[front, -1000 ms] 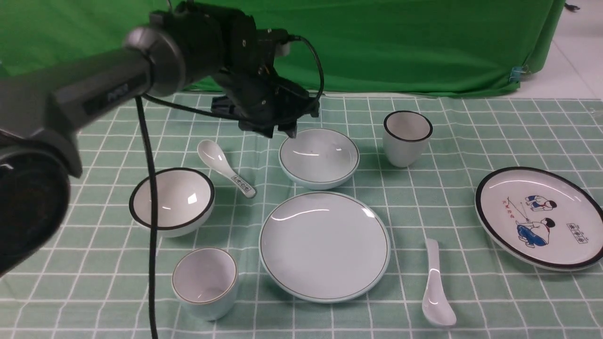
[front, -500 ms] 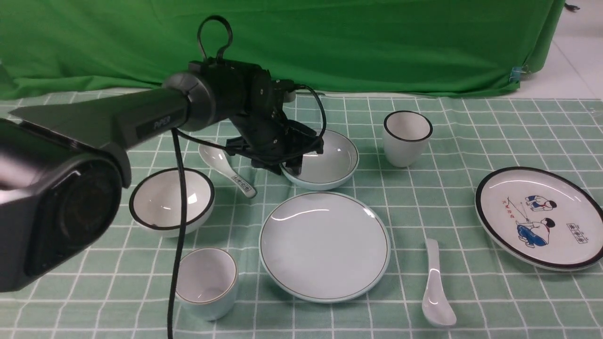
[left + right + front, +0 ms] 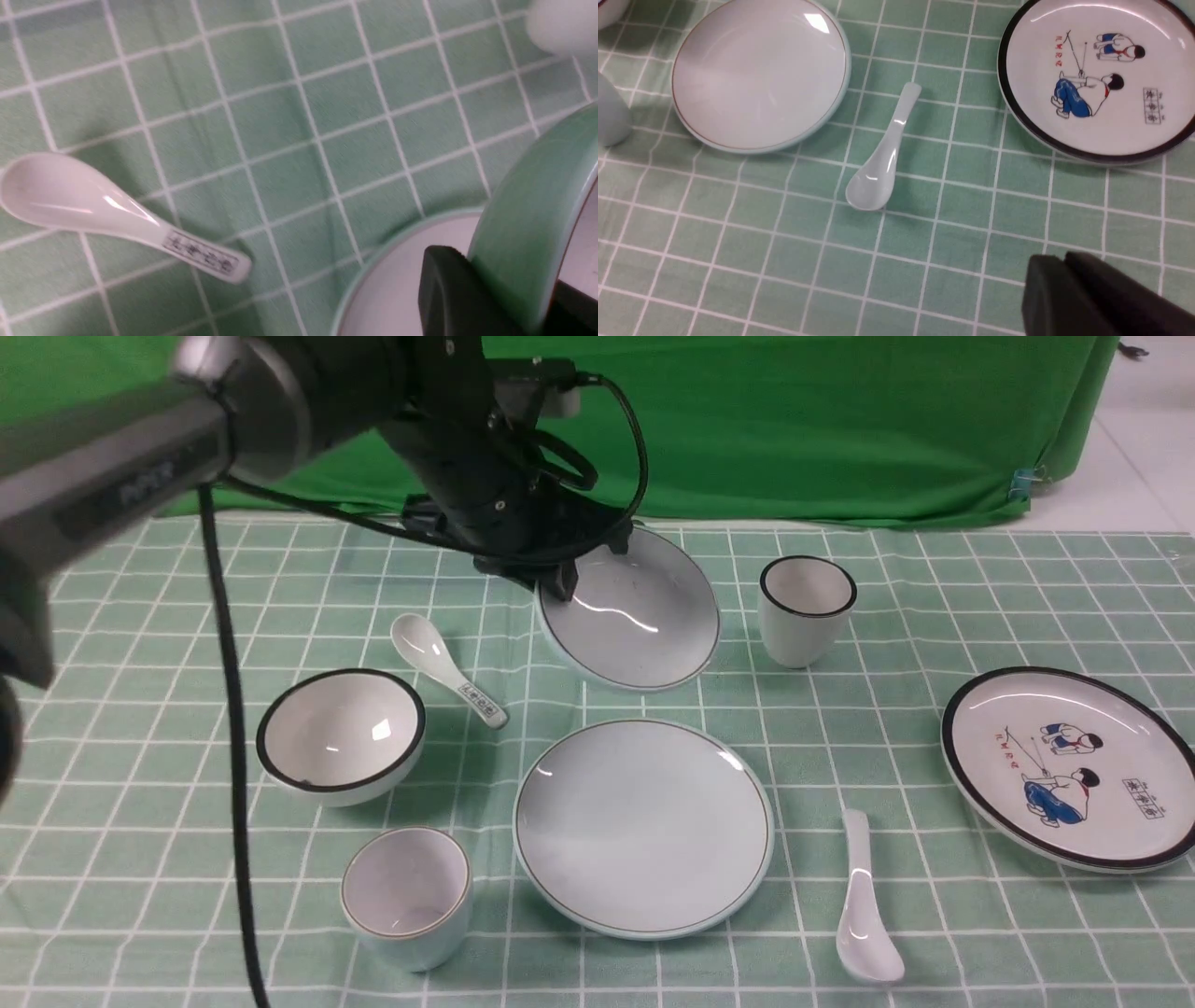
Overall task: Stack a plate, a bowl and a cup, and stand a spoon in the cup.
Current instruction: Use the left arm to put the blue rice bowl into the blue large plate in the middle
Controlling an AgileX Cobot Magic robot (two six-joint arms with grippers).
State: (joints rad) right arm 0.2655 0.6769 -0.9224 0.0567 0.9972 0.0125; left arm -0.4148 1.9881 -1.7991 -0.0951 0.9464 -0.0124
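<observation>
Front: left gripper (image 3: pixel 565 581) clamped on bowl (image 3: pixel 635 616) rim, bowl tilted, behind plate (image 3: pixel 644 826) on green checked cloth (image 3: pixel 840 737); green backdrop (image 3: pixel 794 429) beyond.
Left wrist: same clamp.
Right wrist: right gripper (image 3: pixel 1064 280) jaws together, empty, near spoon (image 3: pixel 882 158).

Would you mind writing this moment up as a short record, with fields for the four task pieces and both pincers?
bowl: tilted, gripped at its rim, apparently off the cloth
left pincer: shut on the bowl's rim
plate: flat on the cloth, nothing on it
cup: upright and empty, left of the plate
spoon: lying right of the plate, untouched
right pincer: shut, holding nothing, above the cloth
stack: not yet begun
</observation>
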